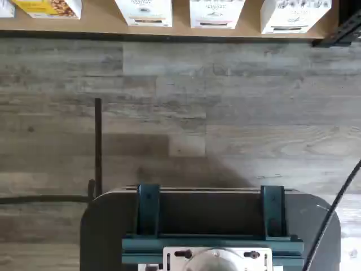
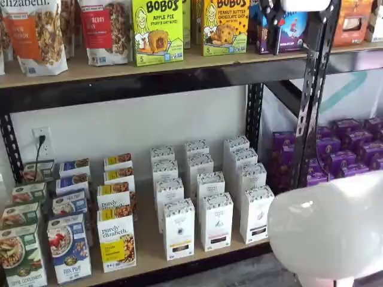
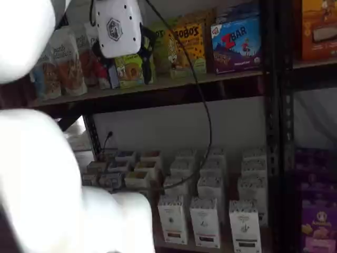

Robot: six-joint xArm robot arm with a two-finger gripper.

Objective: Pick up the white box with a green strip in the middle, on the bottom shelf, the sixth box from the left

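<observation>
The white box point(image 2: 256, 214) with a speckled top band and a dark greenish strip low on its front stands at the right end of the front row on the bottom shelf point(image 2: 148, 254). It also shows in a shelf view point(image 3: 245, 229) and in the wrist view point(image 1: 296, 14), where only its lower part is seen on the plywood board point(image 1: 101, 22). My gripper point(image 3: 143, 45) hangs high up, level with the upper shelf, far above the box. Its white body and dark fingers show, with a wide gap between the fingers. Dark fingers point(image 2: 274, 30) also hang from the top edge in a shelf view.
Two similar white cartons point(image 2: 179, 230) point(image 2: 216, 221) stand left of the white box, then a purely elizabeth box point(image 2: 116, 239). Purple boxes point(image 2: 350, 149) fill the neighbouring bay behind a black post point(image 2: 311, 101). Blurred white arm parts point(image 2: 329, 227) point(image 3: 31, 158) block the foreground. Grey plank floor point(image 1: 180, 113) lies below.
</observation>
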